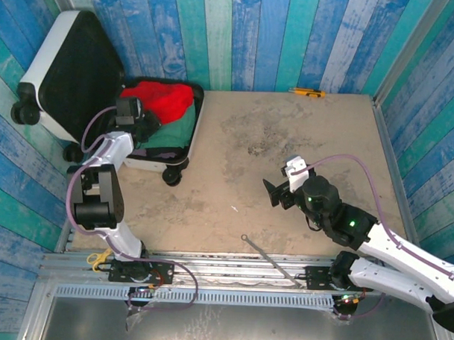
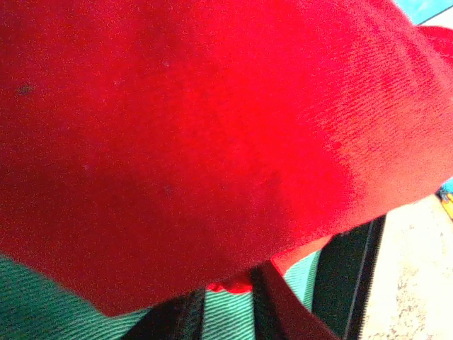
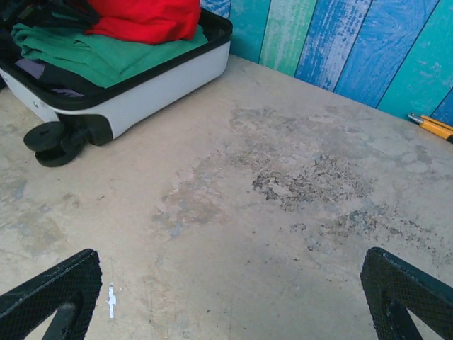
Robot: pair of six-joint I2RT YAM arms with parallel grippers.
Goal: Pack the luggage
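Left end effector (image 1: 141, 124) is buried in the red garment (image 2: 212, 142) on top of the green clothes (image 1: 172, 132) in the luggage (image 1: 158, 165), which sits open at the tabletop's (image 1: 288, 127) far-left corner (its jaws are nearly shut). That arm is folded at the elbow and reaches forward. Right arm stretches in low from the right, its end effector (image 1: 277, 194) spread wide over bare tabletop.
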